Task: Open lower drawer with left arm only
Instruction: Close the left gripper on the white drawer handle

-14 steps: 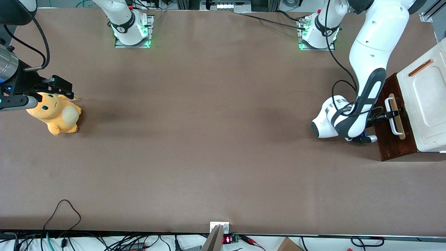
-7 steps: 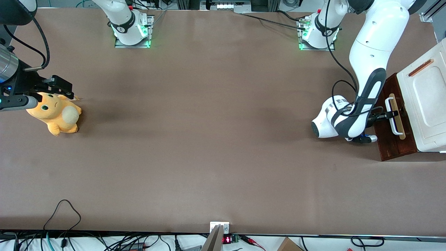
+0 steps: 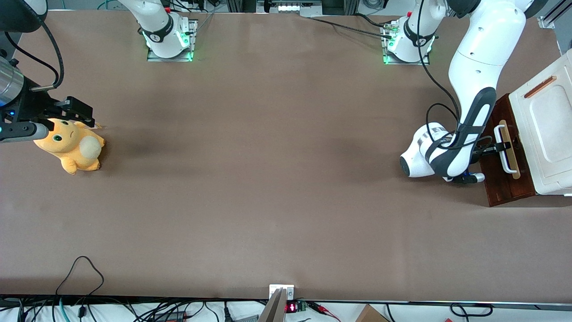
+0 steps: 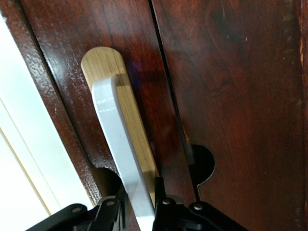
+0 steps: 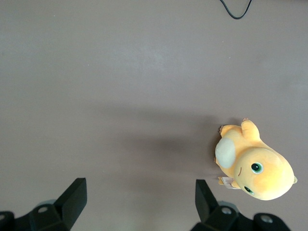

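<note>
Left wrist view: the gripper [image 4: 139,211] has its fingers [image 4: 111,211] clamped on the white handle [image 4: 120,154] of the lower drawer [image 3: 507,176], under the white cabinet [image 3: 547,129]; the dark reddish-brown wooden drawer front lies around it.

A white cabinet top with an orange-brown slot [image 3: 546,129] sits at the working arm's end of the brown table [image 3: 268,179], above the dark reddish-brown wooden lower drawer [image 3: 505,188]. The black two-finger gripper [image 3: 501,147] of the large white left arm [image 3: 473,89] closes around the drawer's white loop handle [image 4: 122,154], which is mounted on a pale wood strip [image 4: 139,144]. A yellow plush toy [image 3: 71,145] lies toward the parked arm's end of the table, well apart from the drawer.
</note>
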Controlling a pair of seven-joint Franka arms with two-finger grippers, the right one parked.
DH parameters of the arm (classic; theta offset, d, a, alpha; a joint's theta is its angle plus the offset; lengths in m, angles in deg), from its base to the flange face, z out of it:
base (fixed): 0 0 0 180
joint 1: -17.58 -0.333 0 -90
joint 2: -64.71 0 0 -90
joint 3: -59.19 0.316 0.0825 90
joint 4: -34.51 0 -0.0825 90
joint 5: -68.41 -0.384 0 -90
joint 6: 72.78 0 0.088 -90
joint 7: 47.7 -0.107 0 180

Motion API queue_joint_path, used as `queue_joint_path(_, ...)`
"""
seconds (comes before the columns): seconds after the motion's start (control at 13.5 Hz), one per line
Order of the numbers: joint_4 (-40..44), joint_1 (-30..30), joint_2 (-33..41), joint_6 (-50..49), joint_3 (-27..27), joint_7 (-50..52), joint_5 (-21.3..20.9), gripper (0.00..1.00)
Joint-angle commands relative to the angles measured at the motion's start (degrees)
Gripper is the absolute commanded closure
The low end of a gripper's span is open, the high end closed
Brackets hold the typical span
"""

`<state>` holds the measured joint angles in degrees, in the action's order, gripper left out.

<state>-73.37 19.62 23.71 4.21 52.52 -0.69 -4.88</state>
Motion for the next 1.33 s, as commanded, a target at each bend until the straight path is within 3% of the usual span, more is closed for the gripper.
queue_joint_path(0.0, 0.4, -1.9, 1.1, 0.0, 0.0, -1.3, -1.1, 0.78)
queue_joint_path(1.26, 0.5, -0.2, 1.7, -0.1, -0.3, -0.6, 1.2, 0.83)
